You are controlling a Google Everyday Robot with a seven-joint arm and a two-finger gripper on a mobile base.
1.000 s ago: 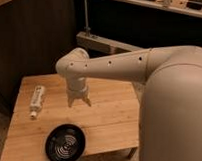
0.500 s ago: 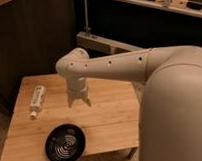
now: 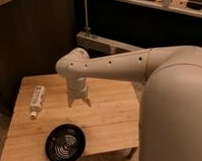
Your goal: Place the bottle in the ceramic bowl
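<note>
Showing a pale wooden plank tabletop (image 3: pixel 113 115) with fine grain and straight lengthwise seams, viewed from above past the robot's smooth, rounded off-white arm (image 3: pixel 120 68). The arm's two-finger pincer (image 3: pixel 78 101) points downward over the middle of the tabletop. Its short tapered fingers are spread apart with nothing between them. The small slim whitish plastic bottle (image 3: pixel 37 100), cylindrical with a pale printed label, lies on its side near the tabletop's left edge, narrower end toward the near side, apart from the pincer. The round shallow black glossy ceramic bowl (image 3: pixel 55 143), marked with pale concentric rings at its centre, sits at the near edge, apart from both bottle and pincer.
</note>
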